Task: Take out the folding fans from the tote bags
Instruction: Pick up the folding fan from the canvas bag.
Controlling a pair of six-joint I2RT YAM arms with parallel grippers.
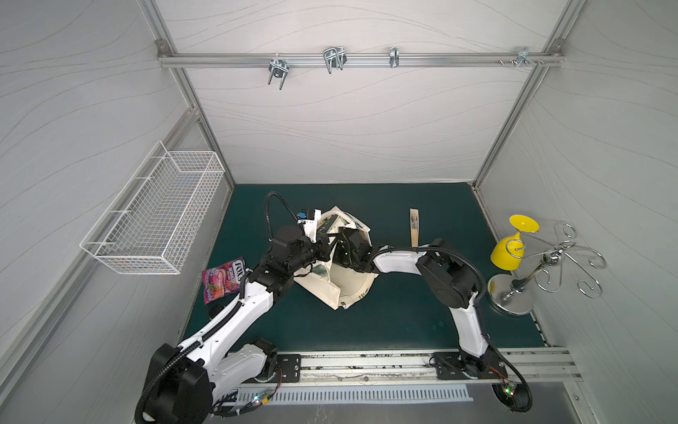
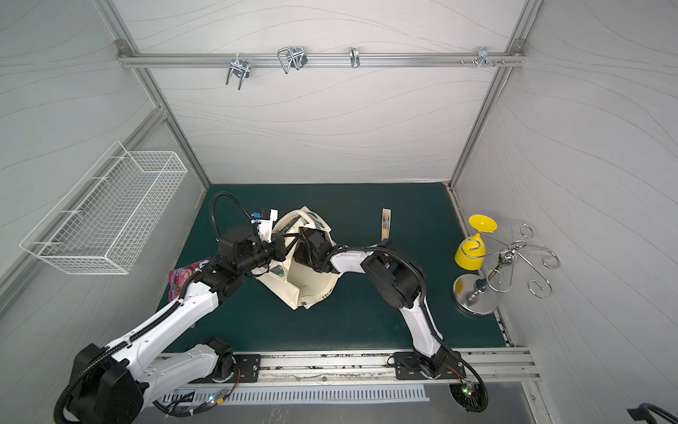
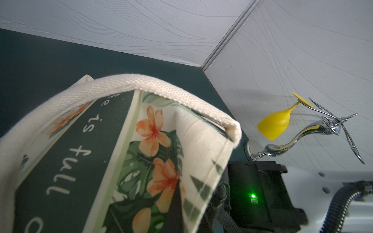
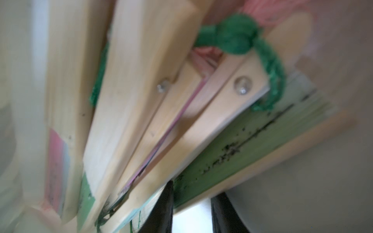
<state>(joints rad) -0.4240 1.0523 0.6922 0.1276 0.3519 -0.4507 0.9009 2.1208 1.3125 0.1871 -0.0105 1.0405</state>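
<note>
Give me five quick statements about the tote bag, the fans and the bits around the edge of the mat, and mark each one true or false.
1. A closed bamboo folding fan lies on the dark green mat, outside the cream canvas tote bag. True.
2. The yellow plastic goblet stands upright on the mat. False: the yellow plastic goblet hangs upside down on the chrome wire rack.
3. The right end effector is inside the tote bag, among other folding fans. True.
4. The pink snack packet is in the white wire basket. False: the pink snack packet lies on the mat beside the left arm.
5. The left end effector is shut on the tote bag's fabric. True.
</note>
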